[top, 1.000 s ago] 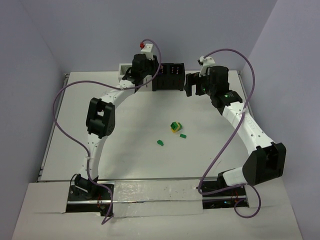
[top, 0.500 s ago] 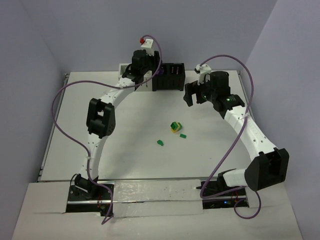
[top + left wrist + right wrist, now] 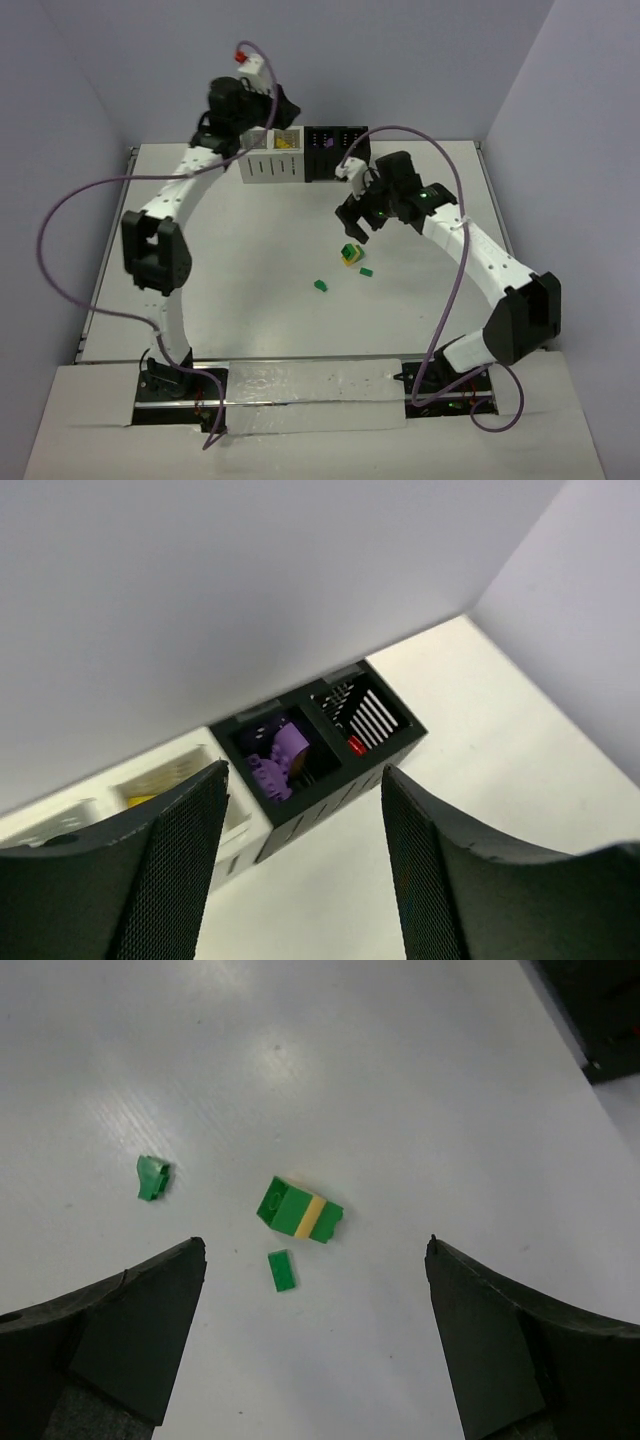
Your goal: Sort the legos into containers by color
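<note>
A green-and-yellow lego stack lies mid-table, with a flat green brick and another green brick near it. My right gripper hovers open and empty well above and behind the stack. In the right wrist view the stack, the flat brick and the other green brick lie ahead of the open gripper. My left gripper is open and empty, raised above the white bin unit and the black bin unit. The left wrist view shows purple legos and a red lego in the black compartments.
The bins stand in one row at the table's back edge. A yellow piece shows in a white compartment. Purple cables loop off both arms. A corner of the black bin shows at the top right of the right wrist view.
My left arm has swung up and to the left. My right gripper has moved left and toward me, down toward the green-and-yellow stack.
</note>
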Available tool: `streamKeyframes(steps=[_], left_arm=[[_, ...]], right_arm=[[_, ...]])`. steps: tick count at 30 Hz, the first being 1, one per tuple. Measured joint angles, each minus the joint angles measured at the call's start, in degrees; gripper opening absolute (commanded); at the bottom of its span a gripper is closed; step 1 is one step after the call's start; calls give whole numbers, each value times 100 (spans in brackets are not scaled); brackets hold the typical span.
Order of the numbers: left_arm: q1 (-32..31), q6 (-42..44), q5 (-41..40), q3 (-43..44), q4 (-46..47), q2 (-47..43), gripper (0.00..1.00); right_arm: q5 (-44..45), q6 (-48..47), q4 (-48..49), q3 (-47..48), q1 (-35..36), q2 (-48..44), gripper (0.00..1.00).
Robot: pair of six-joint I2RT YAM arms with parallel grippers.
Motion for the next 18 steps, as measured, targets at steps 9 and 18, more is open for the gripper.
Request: streamKeyframes(steps=[9, 18], left_arm=[[1732, 464, 3165, -1970, -564, -3021, 72], [1832, 989, 4847, -3124, -1330, -3715, 72]], right_arm=[[454, -2267, -1508, 1422, 949, 1787, 88], [1227, -3608, -2594, 2170, 1305, 3040, 86]])
